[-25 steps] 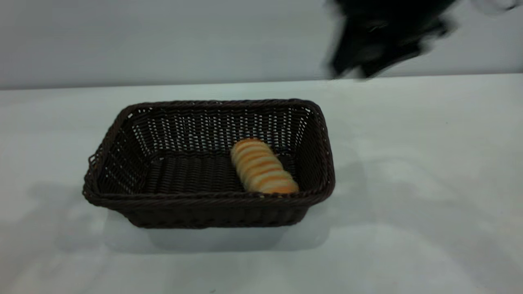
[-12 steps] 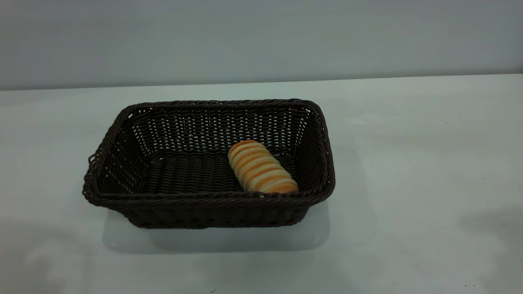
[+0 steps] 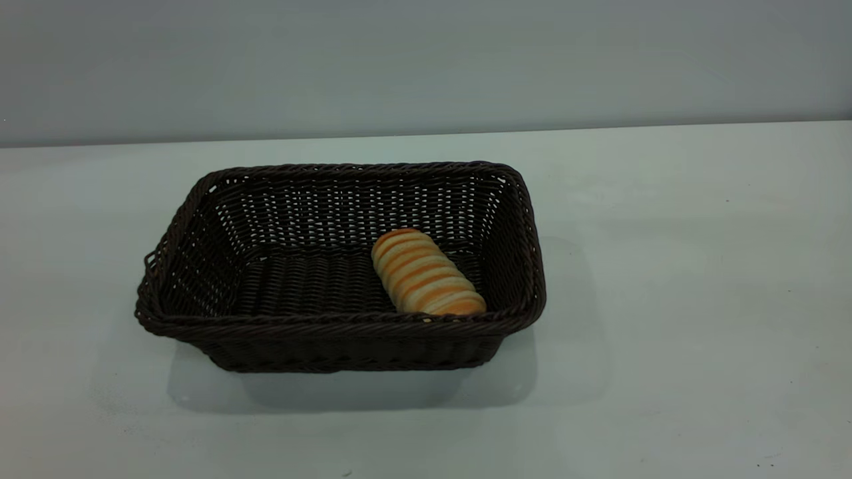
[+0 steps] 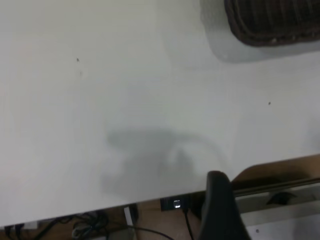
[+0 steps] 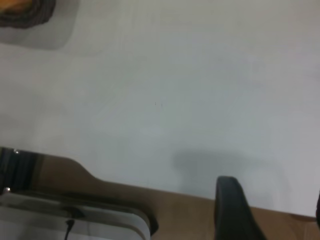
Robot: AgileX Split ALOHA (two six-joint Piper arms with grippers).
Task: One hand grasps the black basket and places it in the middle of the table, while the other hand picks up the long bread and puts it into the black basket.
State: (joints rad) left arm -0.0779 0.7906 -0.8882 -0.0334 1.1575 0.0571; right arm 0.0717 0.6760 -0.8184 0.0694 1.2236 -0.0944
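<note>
The black basket (image 3: 339, 266) stands near the middle of the white table (image 3: 665, 299). The long bread (image 3: 426, 273) lies inside it, toward its right end. Neither arm shows in the exterior view. In the left wrist view a corner of the basket (image 4: 272, 22) is far off, and my left gripper (image 4: 272, 177) shows one dark finger (image 4: 220, 202) over the table's edge, holding nothing. In the right wrist view the basket's rim (image 5: 27, 17) and a bit of bread (image 5: 15, 4) sit far off. My right gripper (image 5: 273, 189) is open and empty, with one finger (image 5: 231, 205) clearly visible.
The table's edge (image 4: 150, 200) with cables and a device below it shows in the left wrist view. A brown surface and a white-grey unit (image 5: 75, 220) lie below the table's edge in the right wrist view.
One second ago the right arm was a dark blur at the top right of the exterior view; it has since left that view. The bread has settled slightly inside the basket.
</note>
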